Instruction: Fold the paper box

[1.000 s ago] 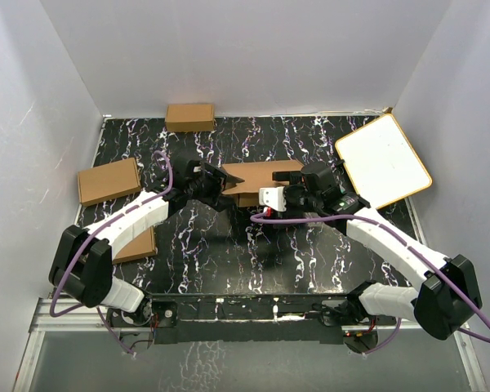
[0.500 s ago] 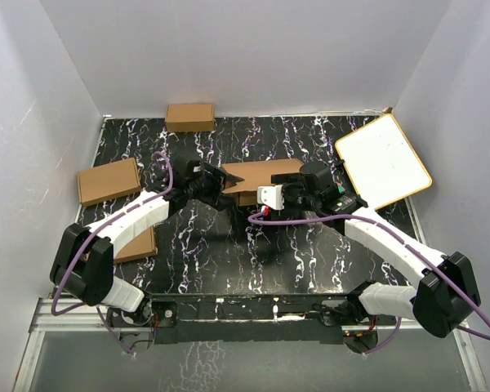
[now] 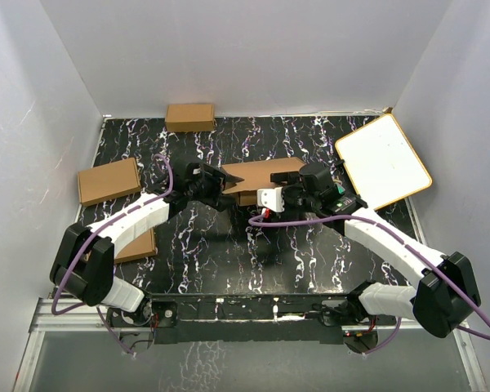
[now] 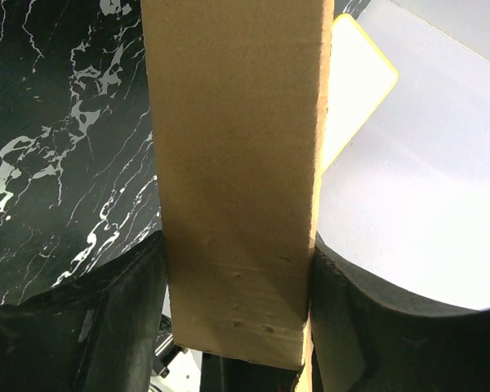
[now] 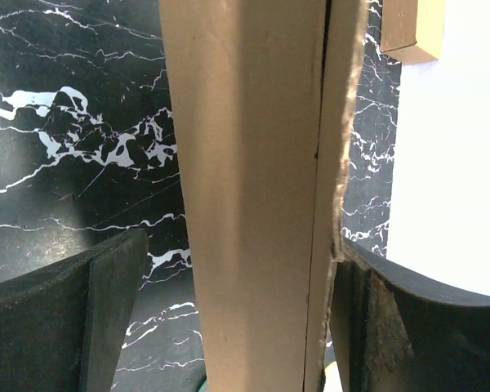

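**Dull cardboard on a shiny marbled top**

The paper box [image 3: 257,175] is plain brown corrugated cardboard, matt and slightly fibrous. The right wrist view shows a ragged cut edge, and the left wrist view shows faint dents in its face. The small box [image 3: 189,117] at the back is the same dull brown cardboard. The tabletop [image 3: 229,253] is black with white marble veining, smooth and faintly glossy. The board [image 3: 384,161] is smooth white with a tan rim. The arm shells [image 3: 135,214] look like smooth white plastic with black joints, and the cable [image 3: 298,219] has a smooth purple jacket. The fingers [image 5: 73,318] of the right gripper [image 5: 241,241] are matt black, one inner face rough and grainy. The rail [image 3: 65,320] looks like bare silvery metal.
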Controlling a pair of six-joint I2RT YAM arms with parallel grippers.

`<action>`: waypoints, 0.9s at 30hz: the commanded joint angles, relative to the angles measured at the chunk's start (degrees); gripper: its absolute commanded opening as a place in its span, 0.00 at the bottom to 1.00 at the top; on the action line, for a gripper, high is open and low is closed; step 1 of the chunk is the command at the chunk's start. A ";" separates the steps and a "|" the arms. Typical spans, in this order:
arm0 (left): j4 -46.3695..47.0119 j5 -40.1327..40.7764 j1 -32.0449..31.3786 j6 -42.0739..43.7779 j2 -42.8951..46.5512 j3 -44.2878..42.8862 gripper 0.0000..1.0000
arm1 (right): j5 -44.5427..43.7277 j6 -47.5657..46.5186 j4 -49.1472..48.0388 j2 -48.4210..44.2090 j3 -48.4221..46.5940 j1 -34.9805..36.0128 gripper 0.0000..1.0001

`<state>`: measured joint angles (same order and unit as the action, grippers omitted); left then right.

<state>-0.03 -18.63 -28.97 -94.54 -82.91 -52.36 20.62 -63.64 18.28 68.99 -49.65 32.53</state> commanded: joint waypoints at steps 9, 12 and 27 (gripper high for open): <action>4.25 -2.63 0.33 -2.13 3.39 0.11 0.36 | -7.37 -0.19 -10.01 1.45 2.98 1.03 0.86; 4.54 -2.64 0.32 -2.46 3.87 0.49 0.36 | -7.96 0.09 -11.01 1.80 2.98 1.07 0.80; 4.85 -2.81 0.41 -2.58 4.23 0.68 0.37 | -4.23 2.97 -7.93 1.14 1.27 1.21 0.50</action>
<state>0.80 -18.74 -28.86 -96.05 -82.81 -51.59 14.37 -63.11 10.70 71.02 -46.96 33.39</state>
